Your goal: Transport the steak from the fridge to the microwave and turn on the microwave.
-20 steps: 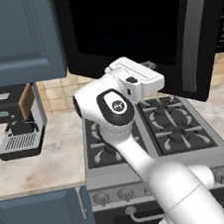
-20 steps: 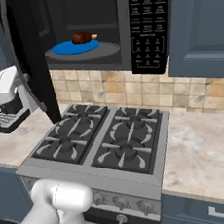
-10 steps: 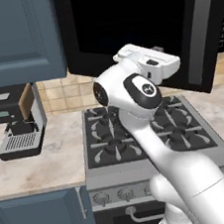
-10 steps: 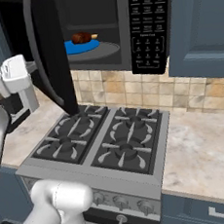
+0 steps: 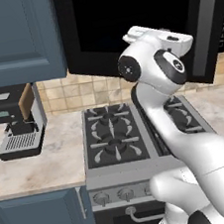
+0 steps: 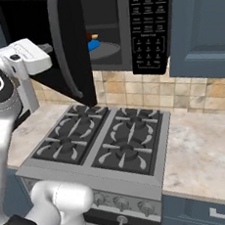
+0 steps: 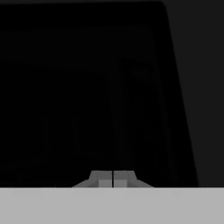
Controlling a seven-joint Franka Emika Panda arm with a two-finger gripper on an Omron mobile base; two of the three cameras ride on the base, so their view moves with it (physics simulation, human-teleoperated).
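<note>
left base view: the arm reaches up over the stove [image 5: 119,133], and its hand lies against the outer face of the microwave door [image 5: 132,26], which stands part way swung toward shut. the claw itself is hidden behind the wrist here.

right base view: the door [image 6: 70,45] hangs edge-on, between the hand on its left and the microwave [image 6: 125,29] cavity on its right. the steak [image 6: 89,37] sits inside on the blue plate [image 6: 94,44], just visible past the door's edge. so the task's thing lies beyond the door from the claw, and the push, i judge, must carry the door rightward toward the button panel [image 6: 147,27].

hand view: the gripper [image 7: 113,179] has its two tips pressed together, holding nothing, aimed square at the dark door glass [image 7: 87,87].
</note>
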